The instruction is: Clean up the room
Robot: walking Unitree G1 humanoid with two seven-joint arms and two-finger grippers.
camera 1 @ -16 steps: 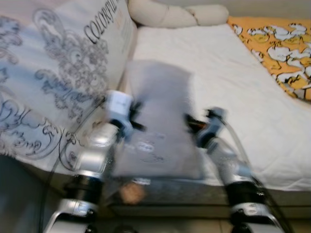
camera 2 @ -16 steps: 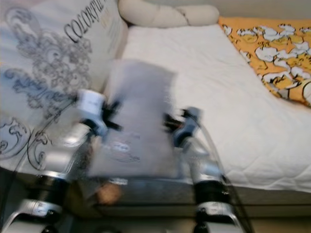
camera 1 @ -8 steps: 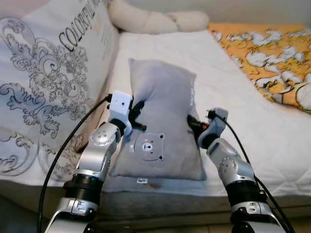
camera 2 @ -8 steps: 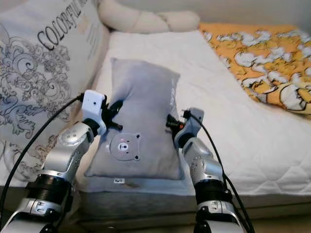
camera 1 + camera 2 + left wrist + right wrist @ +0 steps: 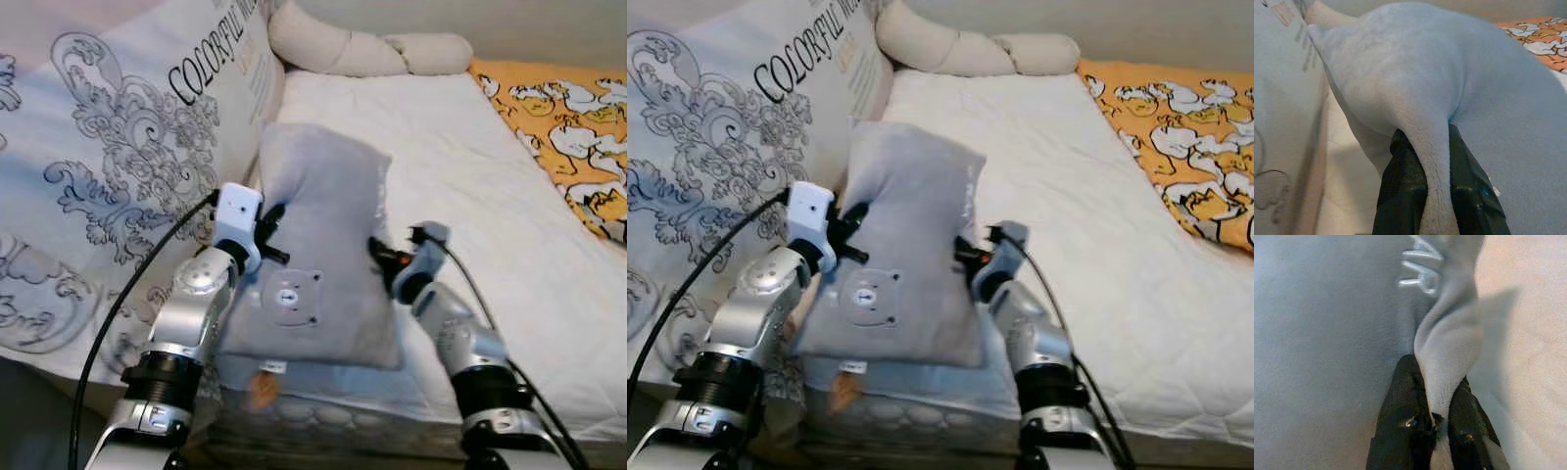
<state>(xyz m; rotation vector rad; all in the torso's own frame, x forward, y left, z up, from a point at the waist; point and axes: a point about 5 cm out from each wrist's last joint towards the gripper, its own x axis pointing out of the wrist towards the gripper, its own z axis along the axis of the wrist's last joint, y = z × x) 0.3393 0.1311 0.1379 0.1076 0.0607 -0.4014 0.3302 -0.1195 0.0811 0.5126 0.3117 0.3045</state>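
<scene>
A grey pillow (image 5: 323, 235) with a bear patch is held lengthwise above the white bed (image 5: 460, 166), its near end at the mattress edge. My left gripper (image 5: 274, 230) is shut on the pillow's left edge, and in the left wrist view a fold of grey fabric (image 5: 1435, 161) is pinched between the black fingers (image 5: 1400, 191). On the pillow's right edge my right gripper (image 5: 377, 253) is shut as well; the right wrist view has the fingers (image 5: 1400, 431) clamped on a ridge of the fabric (image 5: 1449, 357).
A large white cushion (image 5: 118, 166) with grey scrollwork and lettering leans at the bed's left. A cream bolster (image 5: 362, 49) lies at the head of the bed. An orange patterned blanket (image 5: 568, 127) covers the right side. Open mattress lies between pillow and blanket.
The camera view has shifted and sharpened from the earliest blur. Both grippers keep their hold on the pillow's sides; the pillow has moved with them above the bed.
</scene>
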